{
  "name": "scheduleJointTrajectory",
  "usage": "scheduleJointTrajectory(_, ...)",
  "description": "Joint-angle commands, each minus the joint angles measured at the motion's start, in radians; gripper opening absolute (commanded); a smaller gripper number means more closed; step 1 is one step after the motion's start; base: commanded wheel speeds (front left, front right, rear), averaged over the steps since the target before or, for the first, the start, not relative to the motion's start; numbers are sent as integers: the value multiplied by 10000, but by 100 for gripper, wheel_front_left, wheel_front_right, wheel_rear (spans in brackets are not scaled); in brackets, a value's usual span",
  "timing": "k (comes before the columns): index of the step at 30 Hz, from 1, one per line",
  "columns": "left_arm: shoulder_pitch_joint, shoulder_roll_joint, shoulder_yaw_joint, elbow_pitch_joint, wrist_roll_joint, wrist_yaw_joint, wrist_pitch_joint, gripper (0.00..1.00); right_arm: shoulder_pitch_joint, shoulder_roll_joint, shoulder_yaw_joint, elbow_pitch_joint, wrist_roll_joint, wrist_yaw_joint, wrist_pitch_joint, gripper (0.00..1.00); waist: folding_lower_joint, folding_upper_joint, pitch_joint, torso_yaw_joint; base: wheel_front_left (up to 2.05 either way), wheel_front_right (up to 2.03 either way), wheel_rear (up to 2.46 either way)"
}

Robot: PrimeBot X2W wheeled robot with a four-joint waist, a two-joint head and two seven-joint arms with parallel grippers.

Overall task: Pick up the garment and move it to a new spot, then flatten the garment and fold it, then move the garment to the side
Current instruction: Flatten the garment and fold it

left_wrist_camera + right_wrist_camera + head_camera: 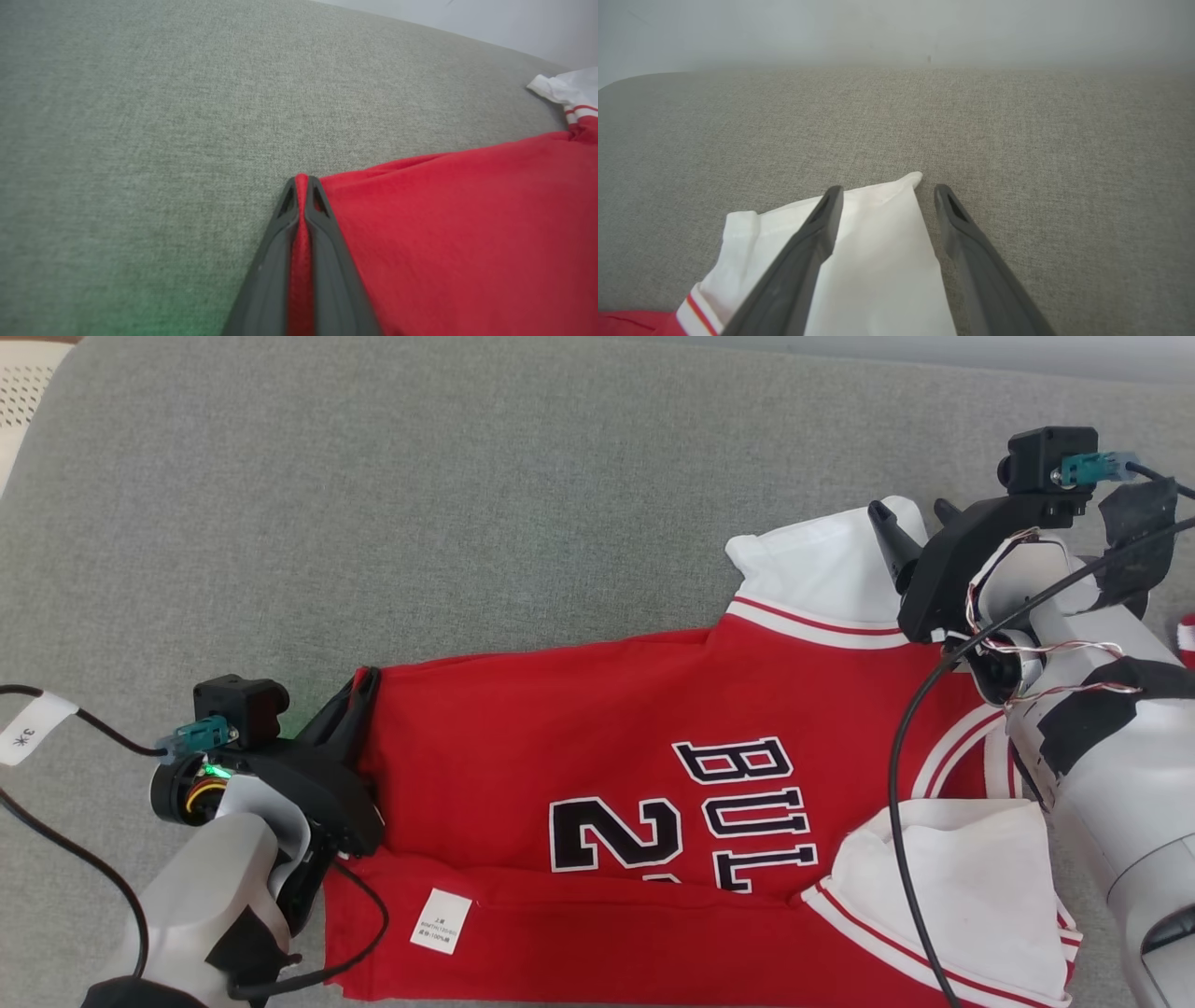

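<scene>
The garment (pixel 597 737), a red jersey with black "BUL" and "2" lettering and white sleeves, lies spread on the grey cushion, its near edge folded over with a white label showing. My left gripper (pixel 366 683) is shut on the garment's red hem corner at the left; in the left wrist view red cloth (pixel 467 224) is pinched between the closed fingers (pixel 280 242). My right gripper (pixel 910 518) stands open over the far white sleeve (pixel 873 252). One finger (pixel 803 252) lies across the sleeve and the other (pixel 971 242) is just past its edge.
Grey upholstered surface (pixel 420 504) extends far and left of the jersey. A pale wall (pixel 896 28) rises behind it. A white perforated object (pixel 23 392) sits at the top left corner. Black cables (pixel 910 821) hang from both wrists over the jersey.
</scene>
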Motion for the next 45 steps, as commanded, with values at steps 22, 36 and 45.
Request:
scheduleJointTrajectory(22,-385,-112,-1007,417,-744,14,-236,0,-969,129,699,1387,327,-11,-182,9,0,-1,338,295,0,0,0)
scheduleJointTrajectory(36,97,427,395,-398,-49,10,-266,0,-80,-69,1696,-376,1318,-13,-1085,0,0,-1,-289,-159,0,0,0)
scheduleJointTrajectory(45,1731,538,2366,-1983,1532,53,-267,0,1504,-965,2900,-2442,2586,-11,-1713,0,0,-1,-1256,-578,0,0,0)
